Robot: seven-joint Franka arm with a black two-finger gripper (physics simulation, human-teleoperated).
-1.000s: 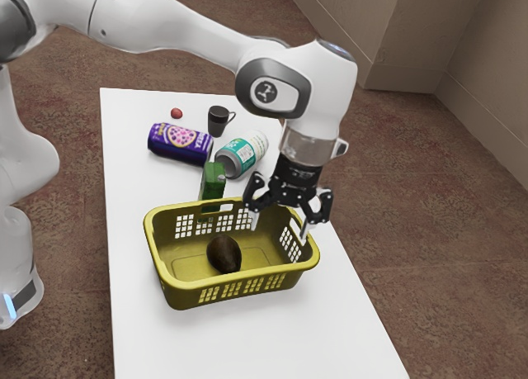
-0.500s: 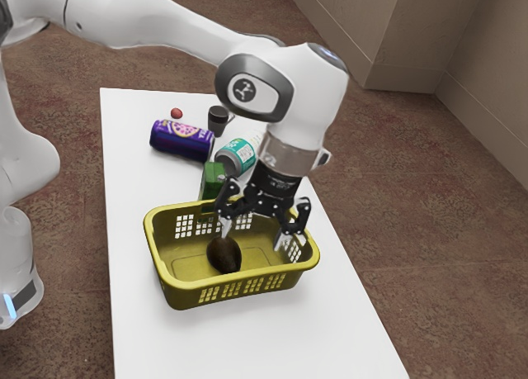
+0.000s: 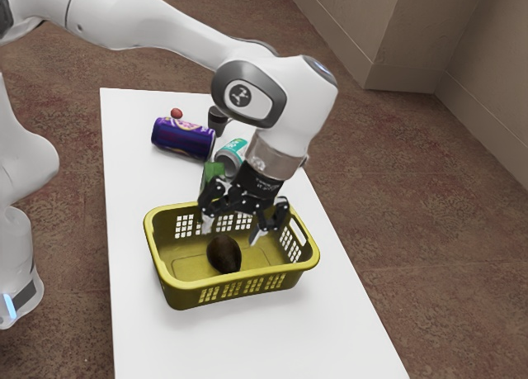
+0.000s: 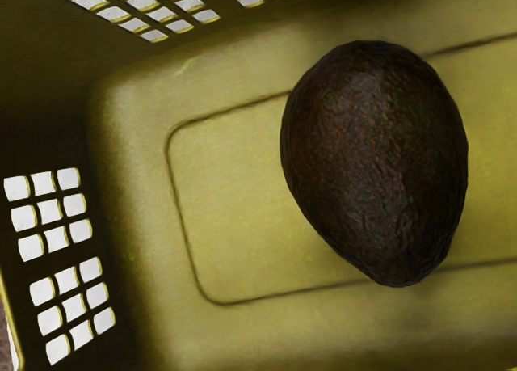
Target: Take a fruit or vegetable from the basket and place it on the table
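Note:
My gripper (image 3: 232, 230) is open over the yellow basket (image 3: 176, 289), its fingertips at about rim height with nothing between them. A dark brown avocado (image 3: 223, 254) lies on the basket's floor, just below the fingers in the exterior view. From the wrist view, the whole avocado (image 4: 376, 161) shows resting on the basket's bottom (image 4: 242, 217), with no finger touching it.
Behind the basket on the white table (image 3: 330, 329) are a green box (image 3: 212, 174), a teal-labelled container (image 3: 232, 154), a purple can (image 3: 183, 138), a dark mug (image 3: 217, 120) and a small red item (image 3: 176, 113). The perforated basket walls surround the avocado.
My hand has moved toward the exterior view's left, from over the basket's far end to above the avocado, and has tilted somewhat. The avocado and basket have stayed put.

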